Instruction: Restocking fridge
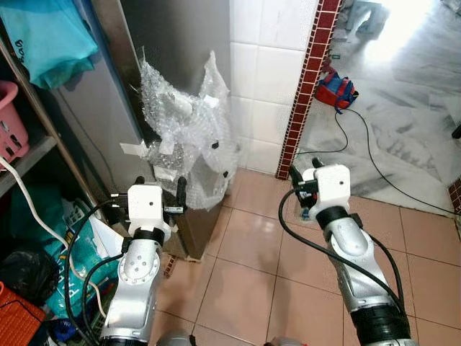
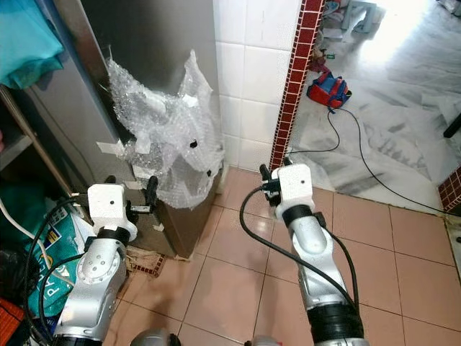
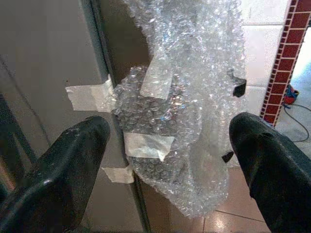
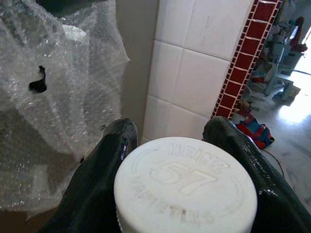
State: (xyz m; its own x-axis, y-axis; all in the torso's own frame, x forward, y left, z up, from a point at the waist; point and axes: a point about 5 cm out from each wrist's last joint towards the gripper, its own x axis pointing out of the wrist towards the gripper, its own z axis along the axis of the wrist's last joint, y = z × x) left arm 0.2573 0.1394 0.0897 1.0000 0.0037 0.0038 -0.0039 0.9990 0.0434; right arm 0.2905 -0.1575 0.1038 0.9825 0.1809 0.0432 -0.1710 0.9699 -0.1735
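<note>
Right gripper (image 4: 182, 160) is clamped on a bottle, its 2 black fingers (image 4: 104, 160) pressed against either side of a white cap (image 4: 184, 187); the embossed lettering reads "HEINZ" along the upper arc, "57" in the centre and "VARIETIES" along the lower arc. The bottle body beneath the cap cannot be made out. In the head views the right gripper (image 1: 301, 193) is held over the pinkish floor tiles (image 1: 245, 245), near the foot of the red-brick tile strip (image 1: 302, 94) that edges the white wall tiles (image 1: 270, 72). Left gripper (image 3: 170, 160) has its fingers (image 3: 63, 174) spread wide with nothing between them, and points at the grey fridge (image 1: 155, 50) where a sheet of bubble wrap (image 1: 191, 130) is fixed to the fridge's corner edge with several strips of pale tape (image 3: 87, 94); small black marks dot the wrap. In the head views the left gripper (image 1: 160, 189) sits just in front of the lower part of the wrap. To the robot's left stands a shelf unit (image 1: 32, 155) with a teal cloth (image 1: 47, 32) and a pink basket (image 1: 11, 119). A green bag (image 2: 50, 252) below carries large white printed letters, partly hidden behind the left arm and its cables. On the marble floor (image 1: 403, 108) beyond lies a red and blue bag (image 1: 336, 89) with a black cable (image 1: 367, 144) trailing from it.
</note>
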